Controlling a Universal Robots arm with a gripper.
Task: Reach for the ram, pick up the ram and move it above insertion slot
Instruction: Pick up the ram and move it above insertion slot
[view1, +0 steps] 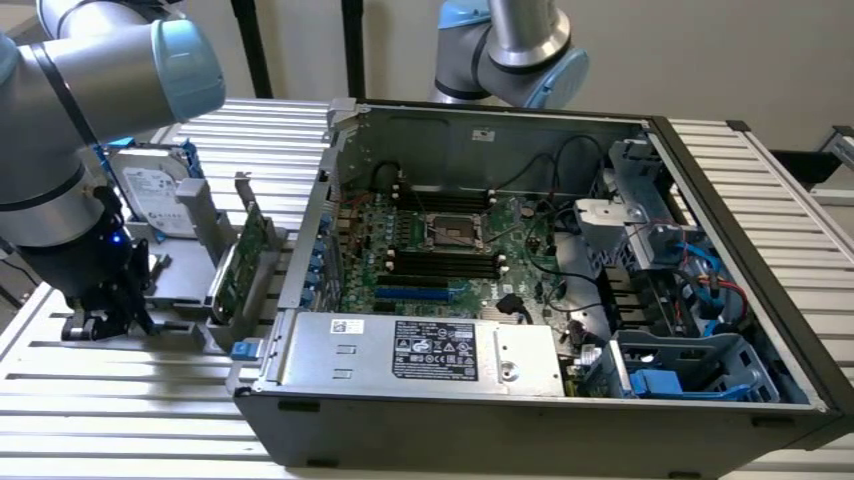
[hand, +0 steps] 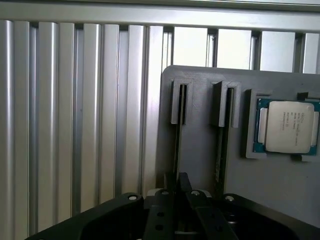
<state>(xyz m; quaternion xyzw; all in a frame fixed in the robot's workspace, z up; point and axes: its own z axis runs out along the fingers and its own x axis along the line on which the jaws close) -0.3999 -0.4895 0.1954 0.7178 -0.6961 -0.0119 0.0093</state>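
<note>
- Reach: done, I judge. The gripper (hand: 177, 189) is low over the grey holder plate (hand: 200, 150). The plate lies on the slatted table (view1: 120, 400), at the exterior view's left of the open PC case (view1: 534, 425).
- Claw: the fingers (hand: 162, 220) are nearly pressed together, one on each side of the ram (hand: 177, 135). It looks like they pinch the stick's thin edge.
- The ram: it stands on edge in its guide of the plate, not yet lifted as far as I see.
- Left to do: pick-up, then transport to above the insertion slot (view1: 447, 262), i.e. the dark mem. slots on the motherboard (view1: 400, 230) inside the case.
- Around: a 2nd stick (hand: 221, 150) in the neighbour guide, just beside; a CPU (hand: 287, 125) in its pocket on the same plate.
- Between gripper and case stands a green expansion card (view1: 240, 265), and farther back a hard drive, both upright.
- In the way, in my judgement: the card, the case's side wall, and the black cables (view1: 534, 240) near the slots.
</note>
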